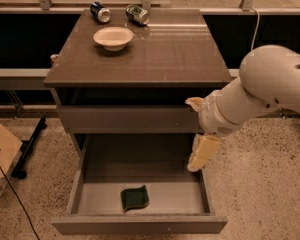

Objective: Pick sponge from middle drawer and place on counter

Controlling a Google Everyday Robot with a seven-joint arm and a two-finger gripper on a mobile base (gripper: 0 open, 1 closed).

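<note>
The dark green sponge lies flat on the bare grey floor of the open middle drawer, near its front and a little left of centre. My gripper hangs at the cabinet's right side, above the drawer's right rear corner and well up and right of the sponge. Its two cream fingers are spread apart and hold nothing. The glossy grey-brown counter tops the cabinet.
A white bowl and two cans are at the counter's back left. A closed grey drawer front sits above the open one. A cardboard box and a black stand foot are on the floor at left.
</note>
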